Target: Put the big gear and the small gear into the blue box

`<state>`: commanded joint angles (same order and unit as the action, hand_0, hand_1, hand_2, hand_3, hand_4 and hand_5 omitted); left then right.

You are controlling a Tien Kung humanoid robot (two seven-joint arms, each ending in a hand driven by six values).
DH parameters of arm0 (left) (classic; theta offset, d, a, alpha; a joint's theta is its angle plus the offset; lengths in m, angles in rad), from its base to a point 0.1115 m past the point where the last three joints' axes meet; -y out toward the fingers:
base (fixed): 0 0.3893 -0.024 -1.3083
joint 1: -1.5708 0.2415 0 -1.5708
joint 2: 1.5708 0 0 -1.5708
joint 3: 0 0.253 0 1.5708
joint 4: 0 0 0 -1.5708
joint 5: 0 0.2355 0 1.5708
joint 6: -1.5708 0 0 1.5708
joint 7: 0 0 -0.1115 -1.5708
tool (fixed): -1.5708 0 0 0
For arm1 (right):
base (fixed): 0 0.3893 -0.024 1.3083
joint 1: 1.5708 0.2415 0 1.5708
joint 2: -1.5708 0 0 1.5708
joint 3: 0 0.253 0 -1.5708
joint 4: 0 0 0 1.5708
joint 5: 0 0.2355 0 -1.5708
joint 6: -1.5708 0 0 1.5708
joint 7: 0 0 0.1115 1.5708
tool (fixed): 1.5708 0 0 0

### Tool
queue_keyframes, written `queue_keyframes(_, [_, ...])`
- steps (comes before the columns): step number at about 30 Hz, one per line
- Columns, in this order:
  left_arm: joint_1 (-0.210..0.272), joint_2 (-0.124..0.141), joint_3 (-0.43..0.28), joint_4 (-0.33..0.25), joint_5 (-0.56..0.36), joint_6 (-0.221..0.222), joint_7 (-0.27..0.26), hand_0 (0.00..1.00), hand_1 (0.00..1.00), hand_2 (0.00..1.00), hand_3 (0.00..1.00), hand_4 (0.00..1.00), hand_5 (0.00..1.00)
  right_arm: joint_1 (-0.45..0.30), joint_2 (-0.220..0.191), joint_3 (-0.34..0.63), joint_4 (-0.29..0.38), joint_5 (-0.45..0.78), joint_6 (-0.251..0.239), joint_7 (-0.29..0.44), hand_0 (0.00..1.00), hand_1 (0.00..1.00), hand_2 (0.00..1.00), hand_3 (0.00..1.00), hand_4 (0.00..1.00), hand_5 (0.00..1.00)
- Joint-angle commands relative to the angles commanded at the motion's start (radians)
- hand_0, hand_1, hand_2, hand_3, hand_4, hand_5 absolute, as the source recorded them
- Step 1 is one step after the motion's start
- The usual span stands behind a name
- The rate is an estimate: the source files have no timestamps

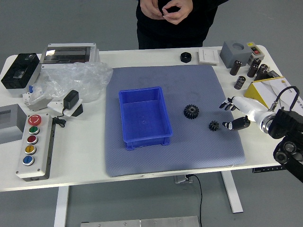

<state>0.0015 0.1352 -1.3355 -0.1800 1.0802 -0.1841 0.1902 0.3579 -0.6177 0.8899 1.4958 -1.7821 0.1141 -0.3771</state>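
Right robot hand [247, 112] above the right part of the grey-blue mat [189, 149] on the white worktop [83, 165], reaching in from the right. The robot hand is wide: its fingers [229, 103] are spread, the thumb [237, 123] stands apart from them on the near side, and nothing is held. Whether it touches the mat cannot be told.

The small gear [214, 126], black and toothed, lies flat on the mat just left of the thumb's tip, apart from it. The big gear [191, 111], likewise black and flat, lies farther left of the robot hand, beyond the small gear and to its left. The blue box [144, 116], open at the top, stands on the mat well apart to the left of the robot hand, past the big gear; both gears are outside it.

Beyond the robot hand, toward the far edge, stand several dark cylinders [240, 82]; a yellow box [258, 93] lies beyond and to the right, partly covered by hand and arm. A black round piece [185, 57] lies beyond and to the left. At the far side, a person in black holds both hands [177, 10] close together in front of the body, off the worktop.
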Motion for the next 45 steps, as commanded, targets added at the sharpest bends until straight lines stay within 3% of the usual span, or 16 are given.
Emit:
queue_keyframes(9, [-0.001,-0.001,0.001,0.0,0.002,0.0,0.0,0.834,0.856,0.858,0.885,0.728,0.295,0.002,0.054,-0.023,-0.026,-0.04,-0.005,-0.012,0.782,0.726,0.748,0.807,0.759,0.094])
queue_keyframes(20, [-0.001,-0.002,-0.002,0.0,0.003,0.0,0.0,0.834,0.857,0.857,0.885,0.728,0.296,0.014,0.083,-0.025,-0.051,-0.067,-0.006,-0.014,0.779,0.722,0.752,0.812,0.759,0.097])
queue_keyframes(40, [-0.003,-0.004,-0.004,0.0,0.003,0.0,0.0,0.833,0.856,0.856,0.885,0.729,0.295,0.005,0.093,-0.035,-0.06,-0.081,-0.012,-0.015,0.768,0.692,0.712,0.766,0.751,0.097])
queue_keyframes(41, [-0.004,-0.004,-0.005,0.0,0.003,0.0,0.0,0.833,0.856,0.856,0.885,0.728,0.295,0.005,0.093,-0.036,-0.061,-0.082,-0.013,-0.015,0.728,0.646,0.67,0.671,0.744,0.105])
queue_keyframes(45, [-0.004,-0.003,-0.005,0.0,0.004,0.0,0.0,0.833,0.856,0.856,0.885,0.728,0.295,0.004,0.093,-0.036,-0.062,-0.087,-0.019,-0.014,0.728,0.646,0.67,0.671,0.744,0.105])
